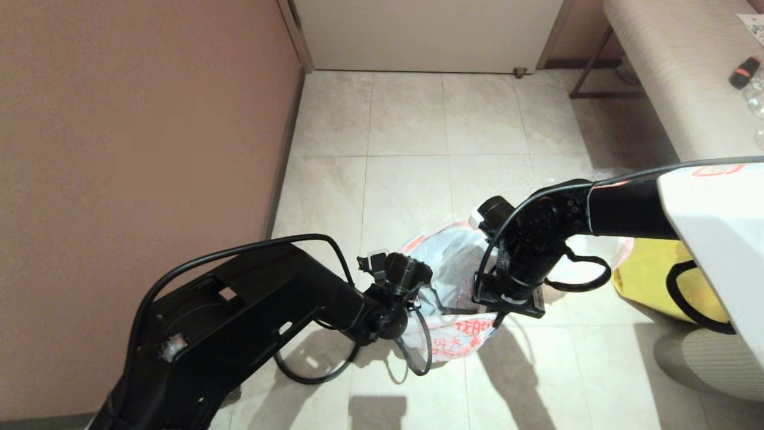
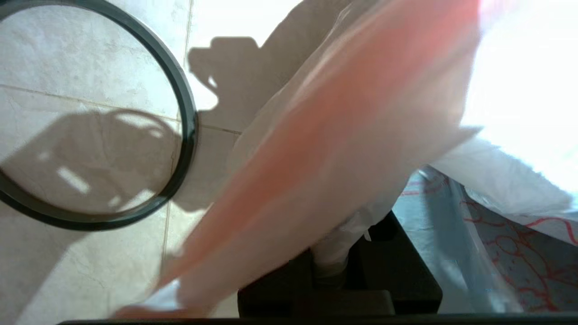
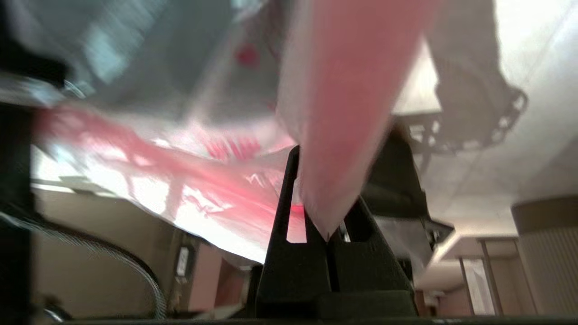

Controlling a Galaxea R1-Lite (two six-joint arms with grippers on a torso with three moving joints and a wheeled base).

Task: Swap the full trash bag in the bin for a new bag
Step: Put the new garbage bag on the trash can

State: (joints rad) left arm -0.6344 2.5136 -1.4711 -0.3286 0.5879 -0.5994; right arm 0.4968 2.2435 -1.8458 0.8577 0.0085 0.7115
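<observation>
Head view: my left gripper [image 1: 412,298] and right gripper [image 1: 507,307] meet at a pink-rimmed bag [image 1: 453,280] on the floor at six o'clock.

Left wrist view: my fingers pinch its pink band [image 2: 316,149]; a black cable loop hangs at nine o'clock.

Right wrist view: my fingers [image 3: 293,253], pressed together, pinch the rim [image 3: 343,135].

Bottles aren't discernible, so which bag this is I cannot tell. Next, I judge, comes spreading the mouth evenly.

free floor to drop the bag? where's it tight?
Bare tiles run between the brown wall and the bench, up to the door. Crowded near the robot: both grippers, left and right, pinch the new bag; a yellow bag lies alongside.
</observation>
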